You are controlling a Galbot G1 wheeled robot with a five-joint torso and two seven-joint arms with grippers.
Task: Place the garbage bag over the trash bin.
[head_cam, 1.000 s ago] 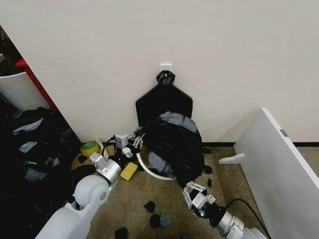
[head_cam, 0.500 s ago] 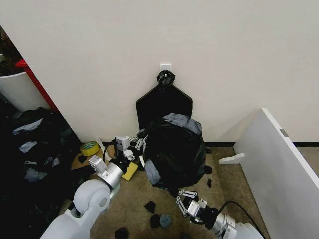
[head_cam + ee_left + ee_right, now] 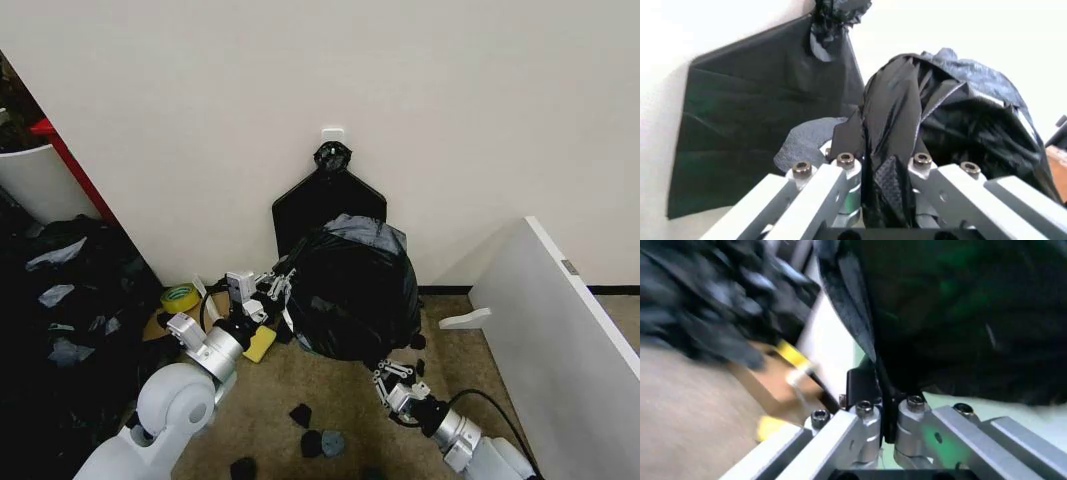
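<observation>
The glossy black garbage bag [image 3: 350, 295] stands bulged and crinkled against the wall, draped over the trash bin. In the head view the bag hides most of the bin. Beside the bag's lower edge, the right wrist view shows the trash bin's [image 3: 833, 335] white wall and a pale green patch. My left gripper [image 3: 272, 290] is at the bag's left side, shut on a fold of black film [image 3: 883, 165]. My right gripper [image 3: 395, 375] sits low at the bag's front right, shut on its bottom edge [image 3: 887, 407].
A flat bundle of black bags [image 3: 328, 205] hangs on the wall behind. A yellow tape roll [image 3: 180, 297] and a yellow block [image 3: 258, 345] lie left of the bin. Black scraps [image 3: 312, 432] dot the carpet. A white board [image 3: 560, 330] leans at the right, and a dark pile [image 3: 60, 300] fills the left.
The bag has come down over the bin, covering most of the white rim that showed a second ago. My right gripper came down a little by the bag's lower edge. The left gripper rose and shifted a little.
</observation>
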